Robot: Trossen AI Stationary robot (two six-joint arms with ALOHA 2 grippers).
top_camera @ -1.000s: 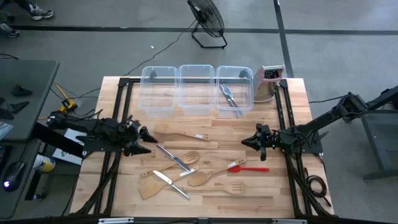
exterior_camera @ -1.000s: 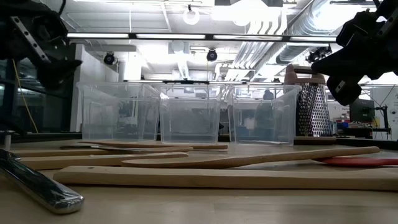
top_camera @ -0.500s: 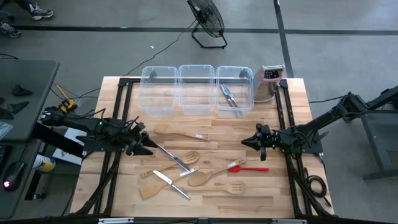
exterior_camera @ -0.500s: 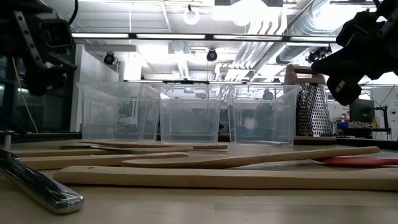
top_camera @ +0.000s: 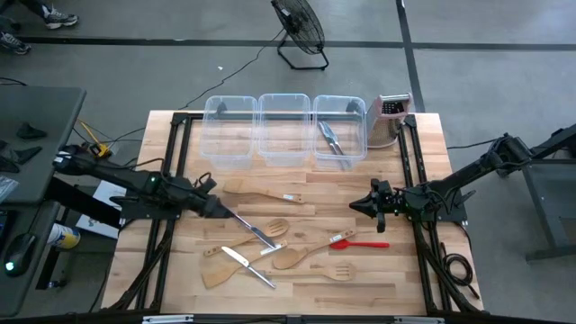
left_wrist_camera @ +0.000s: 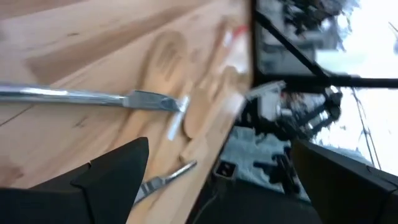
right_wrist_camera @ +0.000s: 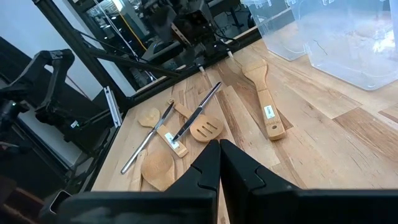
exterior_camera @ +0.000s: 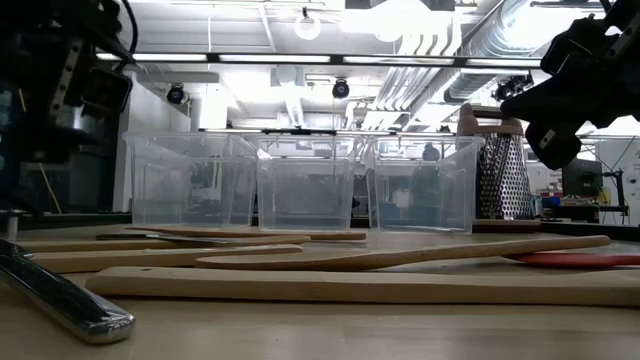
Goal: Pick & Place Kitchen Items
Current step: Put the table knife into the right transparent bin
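High view: left gripper (top_camera: 219,211) is seen well above the surface (top_camera: 423,270), jaws spread wide, nothing held; a metal knife (top_camera: 256,230) lies just ahead of the jaws. Wooden spatula (top_camera: 261,192) lies beside them. Slotted wooden spoon (top_camera: 273,228), another knife and wooden spoons are scattered between the two grippers. Metal tongs (top_camera: 331,143) are seen in one clear tub (top_camera: 340,131). Red spatula (top_camera: 358,243) lies near the right gripper (top_camera: 354,206), jaws closed, empty.
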